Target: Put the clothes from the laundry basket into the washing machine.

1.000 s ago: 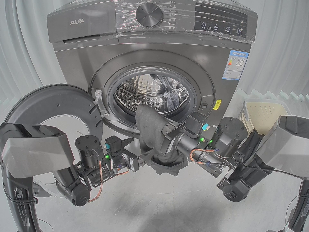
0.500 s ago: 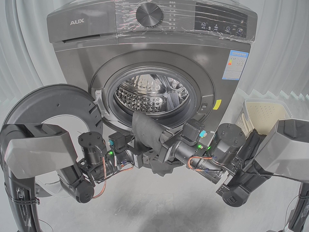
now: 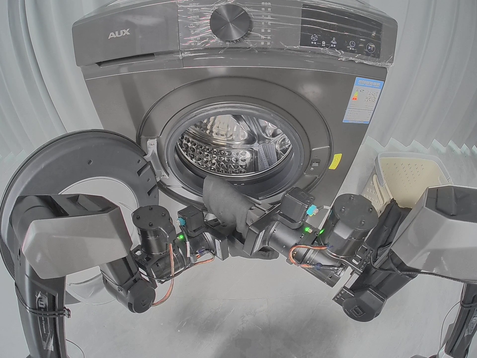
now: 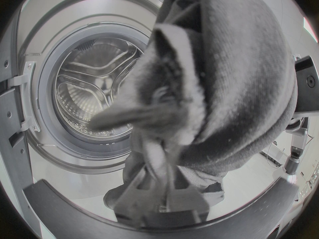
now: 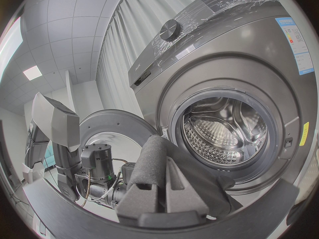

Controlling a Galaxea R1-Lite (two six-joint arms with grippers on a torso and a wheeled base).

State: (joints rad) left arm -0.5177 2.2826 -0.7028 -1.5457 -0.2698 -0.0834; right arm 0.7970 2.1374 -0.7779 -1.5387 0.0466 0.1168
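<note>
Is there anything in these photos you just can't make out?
- Laundry basket bottom, head view: the right arm covers it, so leftover clothes can't be judged.
- Drum floor, head view: the dark garment and the opening's rim hide it.
- What kind of clothing the garment is: bunched up in every view.

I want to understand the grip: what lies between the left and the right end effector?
The dark cloth lies bunched between them; the left end effector and the right end effector both grip it. The head view shows this.
</note>
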